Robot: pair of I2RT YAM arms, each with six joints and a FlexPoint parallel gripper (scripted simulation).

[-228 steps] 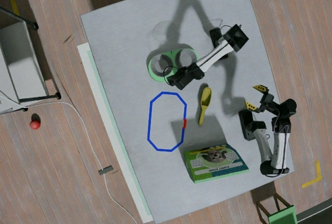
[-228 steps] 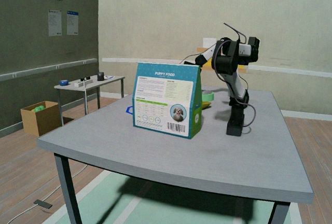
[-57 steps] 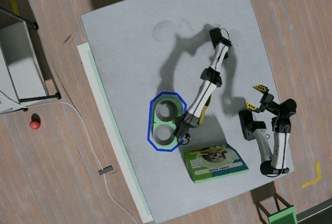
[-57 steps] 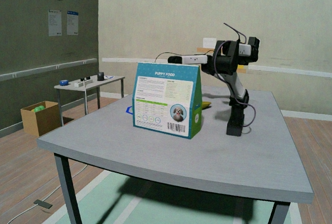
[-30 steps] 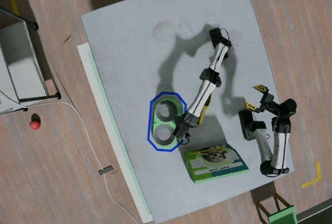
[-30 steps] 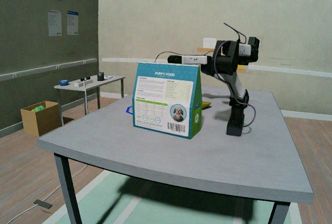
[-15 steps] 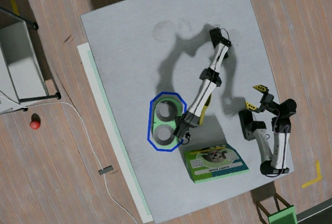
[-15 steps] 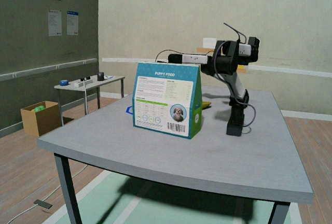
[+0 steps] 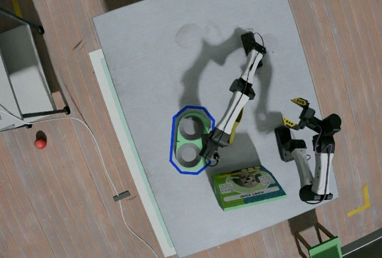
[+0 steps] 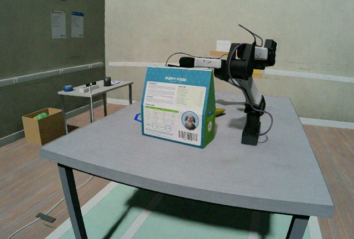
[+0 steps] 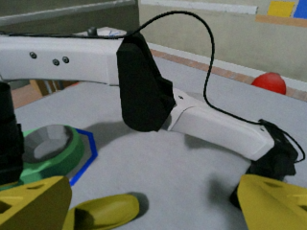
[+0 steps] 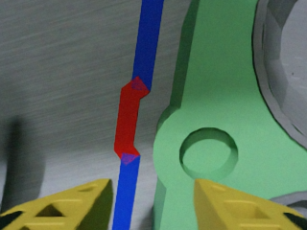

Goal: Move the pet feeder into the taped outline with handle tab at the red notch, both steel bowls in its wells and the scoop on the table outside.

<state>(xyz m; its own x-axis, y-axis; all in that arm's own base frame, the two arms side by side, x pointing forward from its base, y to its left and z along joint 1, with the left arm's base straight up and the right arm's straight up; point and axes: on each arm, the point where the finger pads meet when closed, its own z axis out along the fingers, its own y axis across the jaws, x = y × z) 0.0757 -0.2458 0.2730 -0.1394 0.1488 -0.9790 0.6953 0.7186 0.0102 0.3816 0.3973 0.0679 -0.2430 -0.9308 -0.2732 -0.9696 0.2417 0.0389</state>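
My right gripper is part-open, empty. I'm probably aligning the feeder, inside the outline; its tab, visible only in the right wrist view, may need nudging notchward. My left gripper stands wide, empty. Exterior, the bag hides the feeder.

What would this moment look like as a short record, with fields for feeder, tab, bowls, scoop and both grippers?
feeder: inside the blue outline
handle tab: near red notch, slightly offset along the edge
bowls: both in the wells
scoop: on the table, outside the outline
left gripper: open, holding nothing
right gripper: partly open, above the tab side, holding nothing
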